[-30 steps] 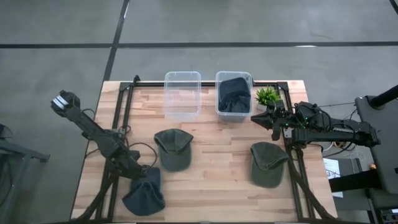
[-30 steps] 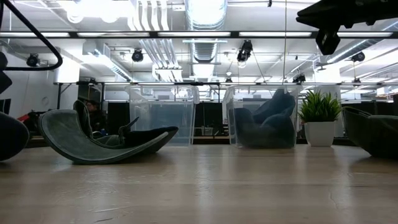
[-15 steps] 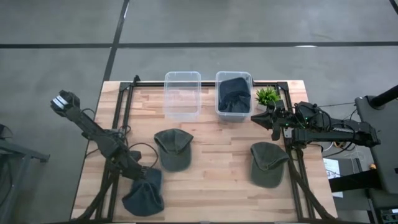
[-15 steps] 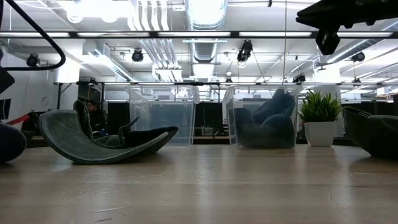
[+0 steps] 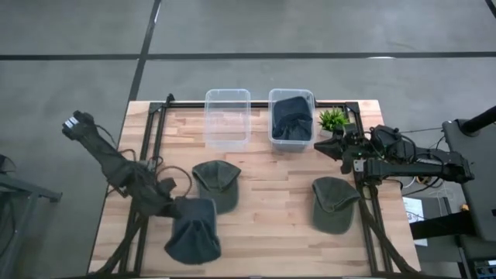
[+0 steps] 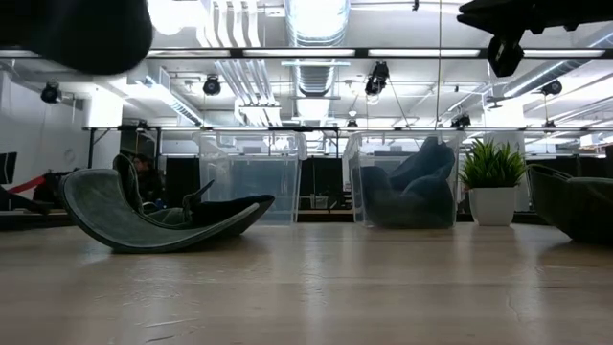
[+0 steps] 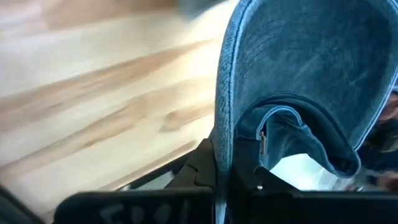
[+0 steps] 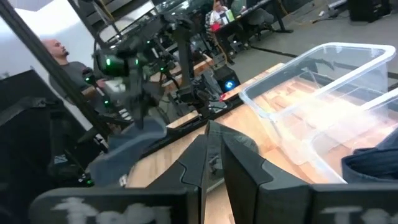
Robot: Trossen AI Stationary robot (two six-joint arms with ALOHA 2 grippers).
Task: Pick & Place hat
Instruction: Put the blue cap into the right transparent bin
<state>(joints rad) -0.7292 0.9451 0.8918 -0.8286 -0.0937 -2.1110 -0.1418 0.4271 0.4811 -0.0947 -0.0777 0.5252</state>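
A blue denim hat [image 5: 194,234] hangs above the table's near left part, and my left gripper [image 5: 177,208] is shut on it. In the low view it shows as a dark mass [image 6: 91,34] at the top left. A green hat [image 5: 217,184] lies upturned on the table just beyond it, and a second green hat [image 5: 335,203] lies at the right. Another dark blue hat [image 5: 292,118] sits in the right clear bin [image 5: 292,142]. My right gripper [image 5: 322,147] hovers shut and holds nothing, near that bin. My left gripper pinches the hat's rim edge [image 7: 225,134] between its two fingers. The fingers slant down from the table's far left. The hat is lifted clear of the table, and its crown [image 7: 311,56] extends past the fingertips toward the near edge.
An empty clear bin [image 5: 227,118] stands at the far edge beside the filled one. A small potted plant [image 5: 333,118] stands right of the bins. Black frame rails [image 5: 151,139] run along both table sides. People and desks show in the room beyond.
My left gripper has risen and gone a little toward the table's right with the blue hat. The hat lay on the table near the left front edge a second ago. Now it hangs clear, high in the low view.
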